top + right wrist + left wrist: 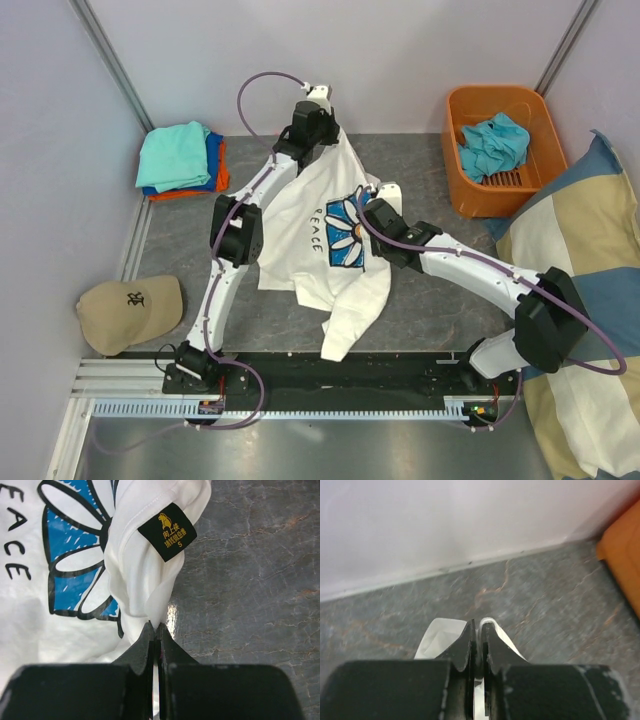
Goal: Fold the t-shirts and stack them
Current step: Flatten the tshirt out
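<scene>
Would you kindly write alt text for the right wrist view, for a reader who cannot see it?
The right gripper, fingers shut, pinches a fold of the white t-shirt over the grey marbled table. A black label and blue flower graphic show on it.

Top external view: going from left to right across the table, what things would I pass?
tan cap → folded t-shirt stack → white flower-print t-shirt → orange basket → checked cushion

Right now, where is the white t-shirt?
Top view: the white t-shirt is mid-table, held by the left gripper at its far end and the right gripper beside its flower print, left of the orange basket.
</scene>
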`<act>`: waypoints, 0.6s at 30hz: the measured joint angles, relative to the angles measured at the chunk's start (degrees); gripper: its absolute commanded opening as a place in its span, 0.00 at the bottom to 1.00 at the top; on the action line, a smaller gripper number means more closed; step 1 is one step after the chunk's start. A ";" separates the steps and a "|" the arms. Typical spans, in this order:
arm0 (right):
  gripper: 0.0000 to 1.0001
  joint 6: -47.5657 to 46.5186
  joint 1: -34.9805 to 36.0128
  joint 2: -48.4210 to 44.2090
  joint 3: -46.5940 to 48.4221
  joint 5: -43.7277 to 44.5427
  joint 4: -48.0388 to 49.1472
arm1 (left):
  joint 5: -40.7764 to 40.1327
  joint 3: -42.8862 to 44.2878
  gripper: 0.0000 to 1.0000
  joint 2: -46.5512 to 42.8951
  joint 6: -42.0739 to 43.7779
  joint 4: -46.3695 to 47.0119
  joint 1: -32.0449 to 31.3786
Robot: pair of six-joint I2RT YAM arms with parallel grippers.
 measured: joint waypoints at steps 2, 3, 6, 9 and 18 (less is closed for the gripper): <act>0.00 0.66 0.00 -0.24 -0.20 1.05 0.00 | 0.87 0.17 0.38 -0.20 -0.02 2.67 -0.26; 0.00 0.90 0.00 -0.35 -0.37 1.42 0.00 | 1.03 0.09 0.67 -0.26 -0.02 3.41 -0.28; 0.00 1.51 0.00 -0.70 -0.68 2.78 -0.24 | 0.70 -3.48 1.00 -1.88 0.02 5.20 -0.13; 0.00 1.77 0.00 -1.18 -0.70 3.48 -0.28 | -1.07 -9.84 1.00 -5.77 -0.15 5.40 0.15; 0.00 1.73 0.00 -1.44 -0.70 3.61 -0.26 | -12.76 -46.47 1.00 -41.35 -2.19 4.00 1.84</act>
